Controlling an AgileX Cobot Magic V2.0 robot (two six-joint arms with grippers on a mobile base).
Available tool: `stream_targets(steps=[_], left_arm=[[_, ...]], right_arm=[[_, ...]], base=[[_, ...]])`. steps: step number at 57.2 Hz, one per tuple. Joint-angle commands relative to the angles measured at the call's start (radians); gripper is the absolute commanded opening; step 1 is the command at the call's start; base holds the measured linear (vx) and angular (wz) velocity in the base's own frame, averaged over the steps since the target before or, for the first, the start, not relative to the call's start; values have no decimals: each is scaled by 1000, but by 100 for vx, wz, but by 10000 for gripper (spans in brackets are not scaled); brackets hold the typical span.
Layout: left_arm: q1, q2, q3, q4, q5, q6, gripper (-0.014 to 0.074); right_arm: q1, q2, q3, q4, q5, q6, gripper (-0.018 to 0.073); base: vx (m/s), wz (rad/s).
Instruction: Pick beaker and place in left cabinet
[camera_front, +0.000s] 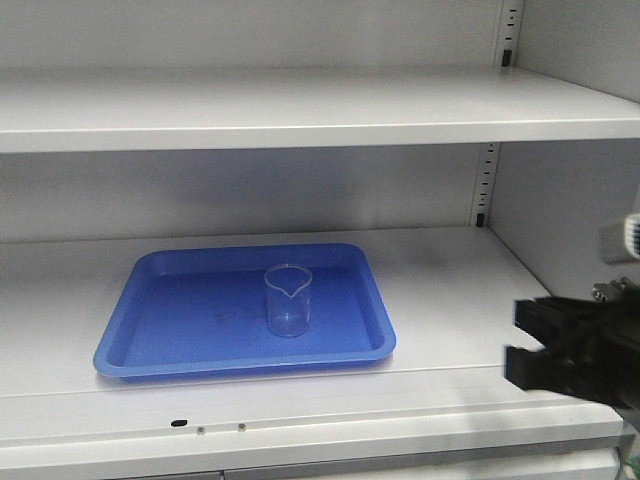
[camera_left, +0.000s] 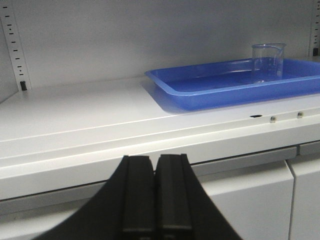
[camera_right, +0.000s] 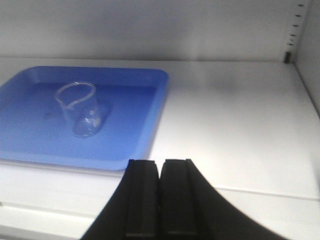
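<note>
The right end effector sits nearest, at the front edge of the shelf toward its right end, its two black fingers pressed together with nothing between them. In the front view it shows as a dark block low at the right, just beside the cabinet's right wall. The left end effector is likewise closed on nothing, its fingers side by side, and it hangs in front of and below the shelf's front edge, toward the left end.

Along the shelf's front lip lie a dark slot and two small pale studs. Below the lip, the left wrist view shows the tops of lower doors.

Behind the lip, the tray lies flat on the shelf, left of centre, its long side parallel to the front edge. The beaker stands upright inside the tray, right of the tray's middle and apart from its rims, spout toward the front. It looks empty. Neither end effector touches it; the right one is near the tray's front right corner, the left one well apart.

Farther back is the cabinet rear wall, and above, an upper shelf. Rows of peg holes run up the right rear corner.
</note>
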Motion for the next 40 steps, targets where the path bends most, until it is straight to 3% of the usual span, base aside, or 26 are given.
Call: stream_targets(steps=[1, 6, 12, 28, 40], left_arm=[[-1, -18, 16, -7, -84, -3, 1], [-1, -18, 16, -7, -84, -3, 1], [-1, -18, 16, -7, -84, -3, 1], [-1, -18, 16, -7, -84, -3, 1], [-1, -18, 16, -7, -84, -3, 1]], right_arm=[[-55, -82, 49, 162, -147, -200, -10], [-108, -148, 162, 251, -279, -256, -8], [-158, -246, 326, 270, -369, -257, -7], [-245, -564, 620, 243, -369, -258, -6], [-248, -831, 807, 212, -342, -259, -6]], base=[[0, 0], [0, 0], [0, 0], [0, 0], [0, 0]])
